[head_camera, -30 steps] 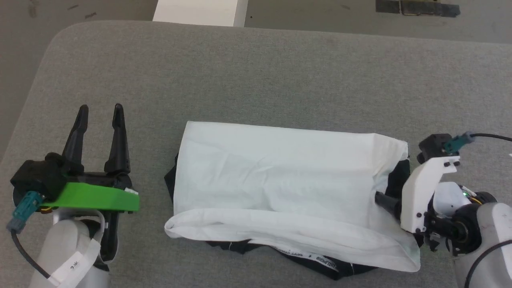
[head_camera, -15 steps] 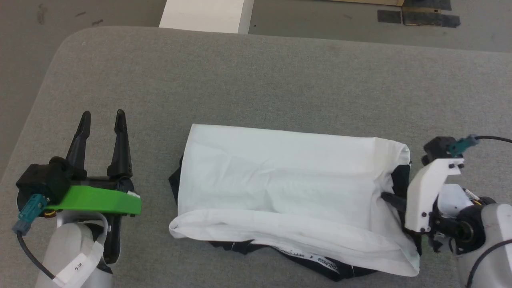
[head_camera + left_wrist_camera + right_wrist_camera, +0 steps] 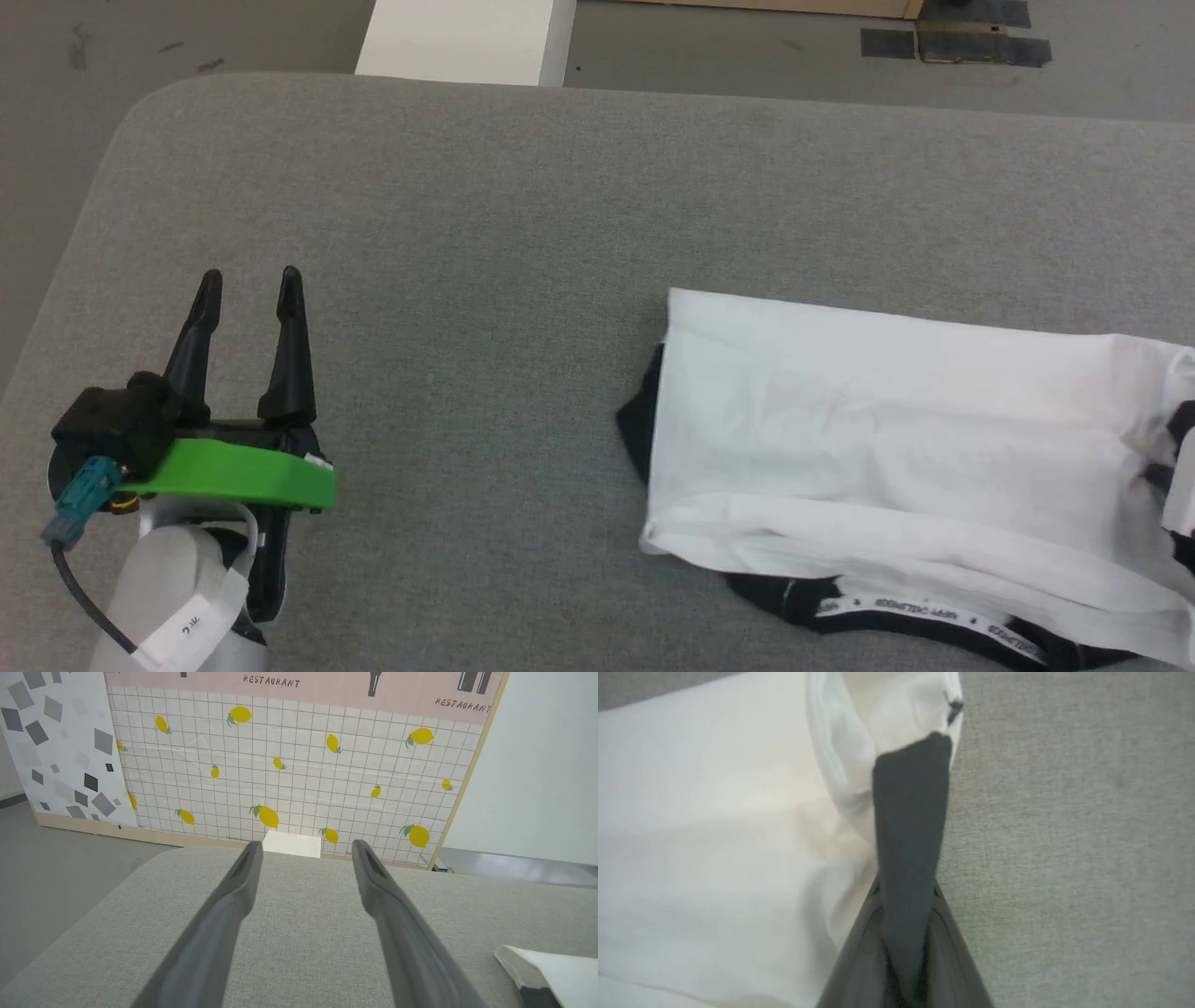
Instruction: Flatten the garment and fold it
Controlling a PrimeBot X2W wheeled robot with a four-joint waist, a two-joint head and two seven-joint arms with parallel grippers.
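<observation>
- Shirt (image 3: 887,420) lying flat on the grey surface (image 3: 467,187), right of the middle in the head view. That view's right edge cuts off its right end, and the dark patches at that edge are too cropped to identify.
- A black edge peeks out at the shirt's left side. The collar tape (image 3: 915,611) shows along the near edge, its lettering too small to read.
- The left wrist view catches one white corner of the shirt (image 3: 560,970) at its lower right.
- In the right wrist view, the right end effector (image 3: 906,896) has its fingers pressed together on a strip of black cloth (image 3: 910,812) at the shirt's (image 3: 714,835) edge. The cloth covers the fingertips, with bare surface to one side.
- The left end effector (image 3: 250,275) sits at the lower left of the head view, well apart from the shirt. Its two fingers are spread and point toward the far edge, with nothing between them.
- The left wrist view looks along those fingers (image 3: 306,845), low over the surface, toward a white block (image 3: 292,844) and a lemon-print wall panel (image 3: 289,765).
- Compared with half a second ago, the shirt has slid well to the robot's right, from the middle of the head view to its right part.
- The surface edge, the white block and the left end effector sit almost where they were, so the cloth itself moved, not the camera.
</observation>
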